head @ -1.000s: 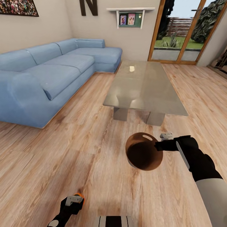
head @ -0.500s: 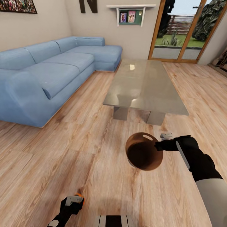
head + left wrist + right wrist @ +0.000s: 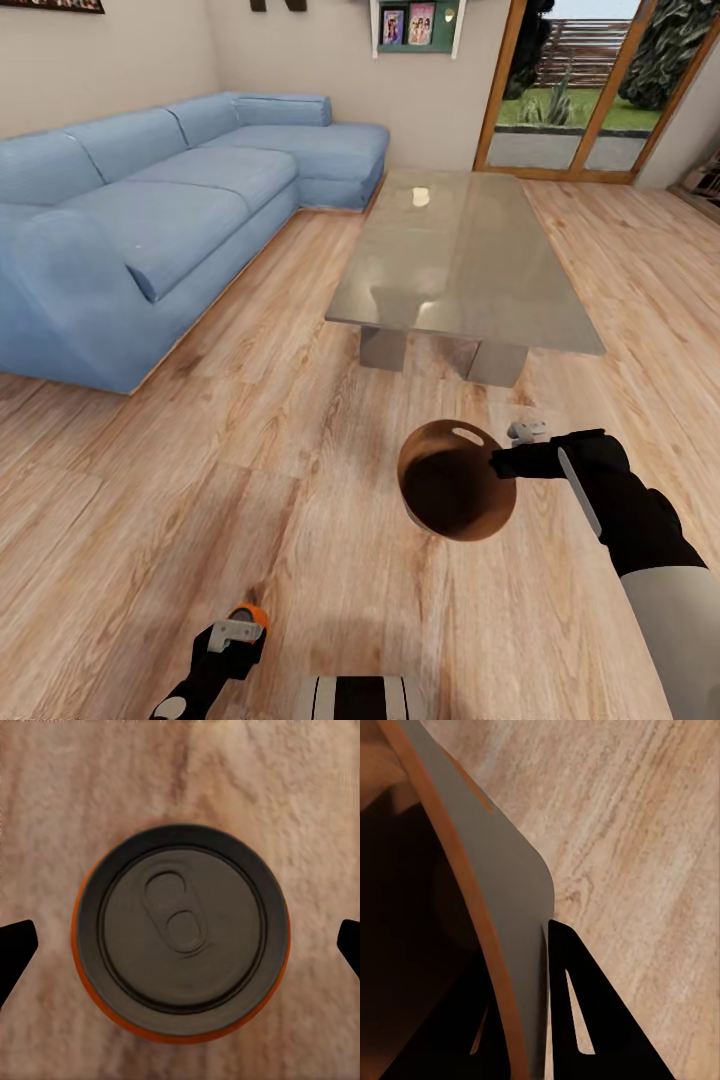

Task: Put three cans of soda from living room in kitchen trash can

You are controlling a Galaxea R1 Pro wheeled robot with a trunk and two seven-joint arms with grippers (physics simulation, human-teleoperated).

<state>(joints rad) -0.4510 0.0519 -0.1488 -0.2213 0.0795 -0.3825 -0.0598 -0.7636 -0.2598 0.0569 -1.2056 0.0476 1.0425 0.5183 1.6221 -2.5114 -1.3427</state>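
Sofa [image 3: 150, 220] nearer; orange can [image 3: 180, 934] between left end effector [image 3: 180, 945] fingers.

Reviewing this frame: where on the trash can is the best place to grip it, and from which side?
By the rim wall, one finger inside and one outside, coming from the side nearest the right gripper. The trash can is open-topped with a thin tapered wall, too wide to span across. The right wrist view shows a finger on the grey outside, pinching the wall just so.

A home living room: a blue corner sofa [image 3: 150, 215], a glass-topped coffee table [image 3: 465, 265], wood-plank floor [image 3: 200, 480] and glazed garden doors [image 3: 590, 90].
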